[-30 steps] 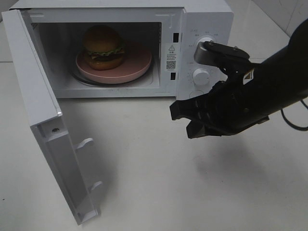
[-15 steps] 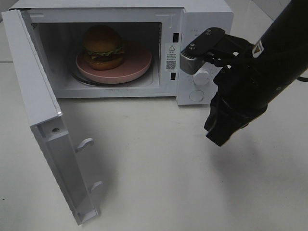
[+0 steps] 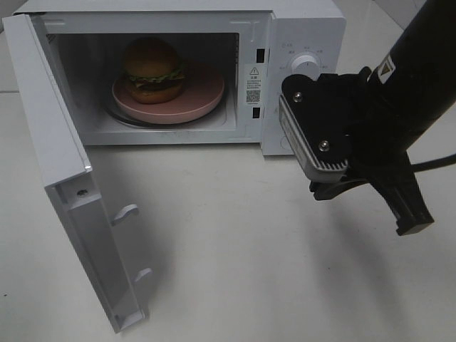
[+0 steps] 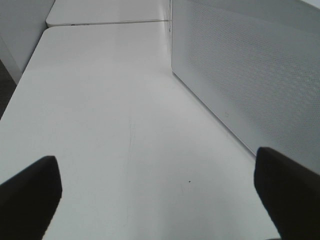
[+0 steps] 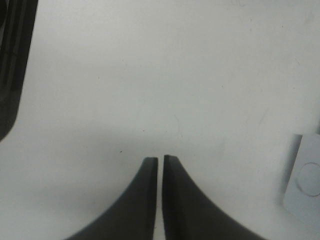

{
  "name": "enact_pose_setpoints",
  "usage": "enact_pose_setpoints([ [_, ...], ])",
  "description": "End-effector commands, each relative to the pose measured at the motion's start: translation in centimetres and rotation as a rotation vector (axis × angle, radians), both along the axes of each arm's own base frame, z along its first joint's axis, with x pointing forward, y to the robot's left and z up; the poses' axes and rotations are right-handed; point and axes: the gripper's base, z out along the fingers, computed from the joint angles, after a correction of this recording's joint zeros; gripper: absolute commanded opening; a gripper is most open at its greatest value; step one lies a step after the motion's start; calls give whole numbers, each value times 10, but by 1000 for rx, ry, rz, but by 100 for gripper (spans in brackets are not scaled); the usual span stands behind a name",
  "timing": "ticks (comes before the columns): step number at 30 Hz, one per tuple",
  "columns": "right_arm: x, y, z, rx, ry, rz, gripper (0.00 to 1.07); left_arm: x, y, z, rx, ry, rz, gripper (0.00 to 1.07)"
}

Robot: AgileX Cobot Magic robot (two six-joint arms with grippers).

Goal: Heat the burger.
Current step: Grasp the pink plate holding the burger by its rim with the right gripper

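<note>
The burger [image 3: 152, 70], with a golden-brown bun, green lettuce and a dark patty, sits on a round pink plate [image 3: 203, 96] inside the open white microwave [image 3: 303, 25]. My right gripper [image 3: 413, 224] is shut and empty. It points down toward the table, to the front right of the microwave's control panel. In the right wrist view its fingers [image 5: 160, 162] are pressed together over bare table. My left gripper [image 4: 157, 185] is open and empty beside a perforated white wall [image 4: 250, 75]. It is out of the exterior high view.
The microwave door [image 3: 68, 178] stands swung wide open to the left, its edge reaching toward the table's front. The upper knob [image 3: 308, 63] shows; my right arm's wrist block [image 3: 313, 132] covers the lower part of the control panel. White table [image 3: 228, 271] lies in front.
My right arm has swung right and turned. Its shut gripper pointed left in front of the microwave, then downward, and now points down-right, farther from the opening. The burger and door have not moved.
</note>
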Motion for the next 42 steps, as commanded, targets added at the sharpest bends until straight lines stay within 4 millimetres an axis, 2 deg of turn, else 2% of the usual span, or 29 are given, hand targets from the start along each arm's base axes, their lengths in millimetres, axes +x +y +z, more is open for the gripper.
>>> enact_pose_setpoints([
  [1, 1, -3, 3, -46, -39, 107, 8, -3, 0, 0, -5, -29, 1, 100],
  [7, 3, -6, 3, -92, -76, 131, 16, -3, 0, 0, -5, -29, 1, 100],
  [8, 3, -6, 3, -90, -78, 129, 24, -3, 0, 0, -5, -29, 1, 100],
  [9, 3, -6, 3, -90, -78, 129, 24, -3, 0, 0, -5, -29, 1, 100],
  [10, 5, -6, 3, -96, -97, 122, 35, -3, 0, 0, -5, -29, 1, 100],
  [11, 6, -6, 3, -93, -104, 119, 41, -3, 0, 0, -5, -29, 1, 100],
  [12, 6, -6, 3, -93, -104, 119, 41, -3, 0, 0, -5, -29, 1, 100],
  [14, 9, -4, 5, -67, -129, 82, 67, -3, 0, 0, -5, -29, 1, 100],
  [15, 9, -4, 5, -67, -129, 82, 67, -3, 0, 0, -5, -29, 1, 100],
  [17, 10, -3, 5, -36, -126, -7, 85, -3, 0, 0, -5, -29, 1, 100],
  [18, 10, -3, 5, -36, -126, -7, 85, -3, 0, 0, -5, -29, 1, 100],
  [20, 9, 1, 6, -44, -154, -32, 93, -3, 0, 0, -5, -29, 1, 100],
  [31, 15, 14, 6, -92, -248, 23, 92, -3, 0, 0, -5, -29, 1, 100],
  [37, 28, 33, 13, -71, -306, 55, 90, -3, 0, 0, -5, -29, 1, 100],
  [42, 40, 52, 5, -51, -322, 75, 89, -3, 0, 0, -5, -29, 1, 100],
])
